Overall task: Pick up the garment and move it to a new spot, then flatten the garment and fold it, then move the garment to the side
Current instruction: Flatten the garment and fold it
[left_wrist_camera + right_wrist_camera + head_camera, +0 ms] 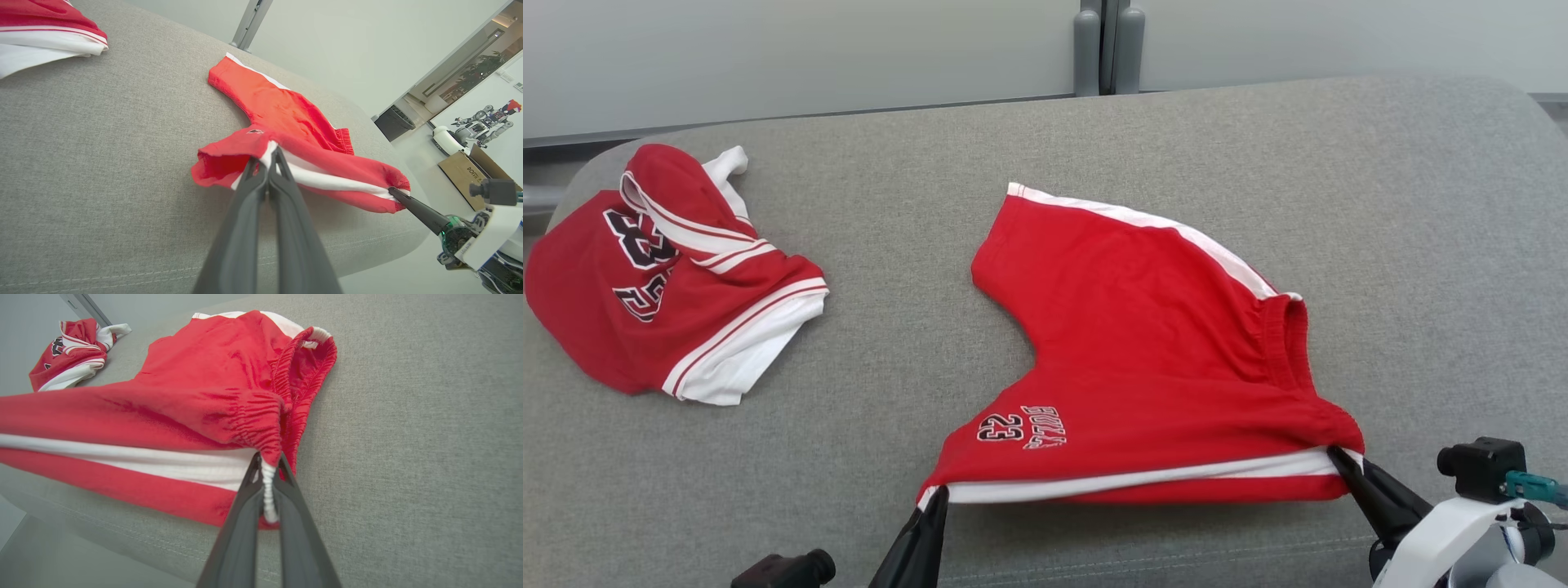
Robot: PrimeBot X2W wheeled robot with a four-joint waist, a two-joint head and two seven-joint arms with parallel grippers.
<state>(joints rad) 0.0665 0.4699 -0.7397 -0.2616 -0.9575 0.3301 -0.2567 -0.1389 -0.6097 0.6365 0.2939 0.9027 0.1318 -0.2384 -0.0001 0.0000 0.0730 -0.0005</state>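
Shorts (1152, 327) lay mid grey cushion (1339, 163), near edge raised | L gripper (938, 492) was pinched onto leg hem at white stripe | R gripper (1335, 455) was clamped on waistband end | step judged flatten/fold: edge to be kept taut, both ends carried level & together, jersey (670, 269) at far L avoided

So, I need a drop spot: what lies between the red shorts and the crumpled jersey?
Bare grey cushion, nothing else, as the head view shows between shorts and jersey.
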